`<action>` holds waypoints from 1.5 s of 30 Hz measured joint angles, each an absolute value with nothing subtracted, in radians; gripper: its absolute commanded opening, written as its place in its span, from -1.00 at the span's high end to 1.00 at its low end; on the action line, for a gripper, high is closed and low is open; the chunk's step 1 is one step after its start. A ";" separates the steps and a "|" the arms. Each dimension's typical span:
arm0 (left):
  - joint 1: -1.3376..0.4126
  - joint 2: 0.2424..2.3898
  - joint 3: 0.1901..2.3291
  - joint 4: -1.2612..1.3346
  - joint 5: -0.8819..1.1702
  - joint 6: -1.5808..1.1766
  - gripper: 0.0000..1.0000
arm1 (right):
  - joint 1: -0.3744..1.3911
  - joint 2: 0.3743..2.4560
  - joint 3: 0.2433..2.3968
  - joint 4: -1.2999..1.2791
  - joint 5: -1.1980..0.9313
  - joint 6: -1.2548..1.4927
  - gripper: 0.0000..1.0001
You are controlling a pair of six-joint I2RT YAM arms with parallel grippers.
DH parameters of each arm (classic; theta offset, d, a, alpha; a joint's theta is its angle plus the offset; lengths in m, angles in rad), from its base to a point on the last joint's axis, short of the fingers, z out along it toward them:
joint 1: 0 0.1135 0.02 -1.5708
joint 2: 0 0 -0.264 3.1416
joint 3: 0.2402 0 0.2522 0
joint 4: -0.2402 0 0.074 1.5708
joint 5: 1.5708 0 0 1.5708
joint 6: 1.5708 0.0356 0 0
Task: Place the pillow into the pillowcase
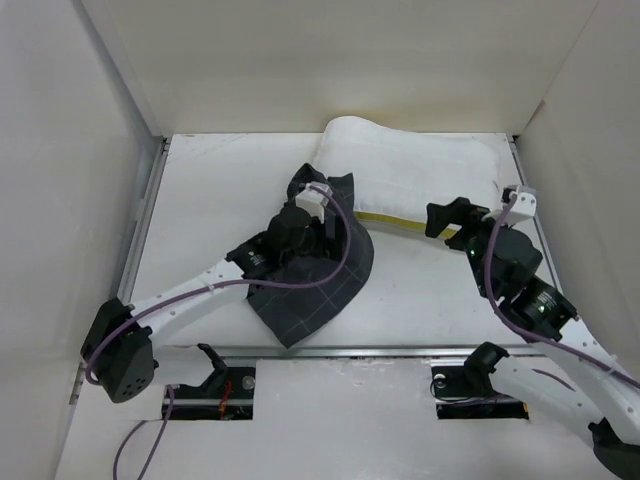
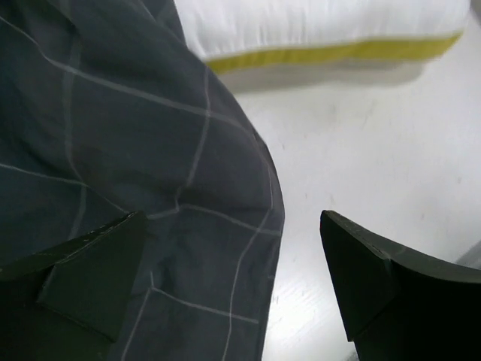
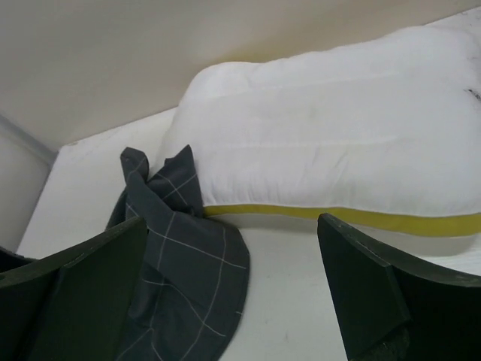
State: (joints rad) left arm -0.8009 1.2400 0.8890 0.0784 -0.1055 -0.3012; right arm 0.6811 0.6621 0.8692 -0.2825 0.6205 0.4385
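Observation:
The white pillow [image 1: 415, 170] lies at the back of the table, its yellow band [image 1: 400, 221] along the near edge. The dark checked pillowcase [image 1: 310, 290] lies crumpled in front of the pillow's left end and touches it. My left gripper [image 1: 322, 212] hovers open over the pillowcase; in the left wrist view the fabric [image 2: 135, 150] passes under its left finger, and the gripper [image 2: 231, 226] holds nothing. My right gripper [image 1: 447, 218] stands open high above the table, well in front of the yellow band. Its wrist view shows the pillow [image 3: 323, 143] and pillowcase [image 3: 188, 263] ahead of the gripper [image 3: 231, 222].
White walls enclose the table [image 1: 220, 190] on the left, back and right. A metal rail [image 1: 350, 350] runs along the front edge, with another rail [image 1: 140, 230] down the left side. Bare white surface [image 1: 420, 290] lies between the pillowcase and the right arm.

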 measured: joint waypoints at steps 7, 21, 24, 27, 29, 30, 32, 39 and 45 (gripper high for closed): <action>-0.889 1.359 0.825 0.061 -0.078 -0.290 -1.00 | 0.681 0.780 0.889 -0.357 0.636 0.451 -1.00; -0.891 1.489 0.825 0.086 -0.075 -0.339 -0.74 | 0.681 0.699 0.868 -0.374 0.637 0.448 -1.00; -0.896 1.500 0.825 0.085 -0.097 -0.341 -0.58 | 0.681 0.678 0.867 -0.374 0.644 0.448 -1.00; -0.919 1.539 0.831 0.068 -0.105 -0.342 -0.50 | 0.681 0.667 0.867 -0.374 0.652 0.445 -1.00; -0.948 1.565 0.836 0.047 -0.107 -0.342 -0.50 | 0.681 0.667 0.867 -0.374 0.655 0.442 -1.00; -0.966 1.574 0.838 0.038 -0.106 -0.342 -0.50 | 0.681 0.667 0.867 -0.374 0.655 0.442 -1.00; -1.005 1.578 0.838 0.023 -0.105 -0.342 -0.45 | 0.681 0.670 0.867 -0.374 0.659 0.441 -1.00; -1.057 1.634 0.897 -0.012 -0.120 -0.342 -0.16 | 0.681 0.700 0.865 -0.374 0.665 0.441 -1.00; -1.059 1.737 0.965 -0.047 -0.186 -0.342 0.49 | 0.681 0.708 0.853 -0.374 0.672 0.441 -1.00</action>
State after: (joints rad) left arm -1.0592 1.7370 0.9653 -0.0471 -0.1860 -0.3424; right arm 0.6811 0.7078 0.8532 -0.3744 0.6720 0.4412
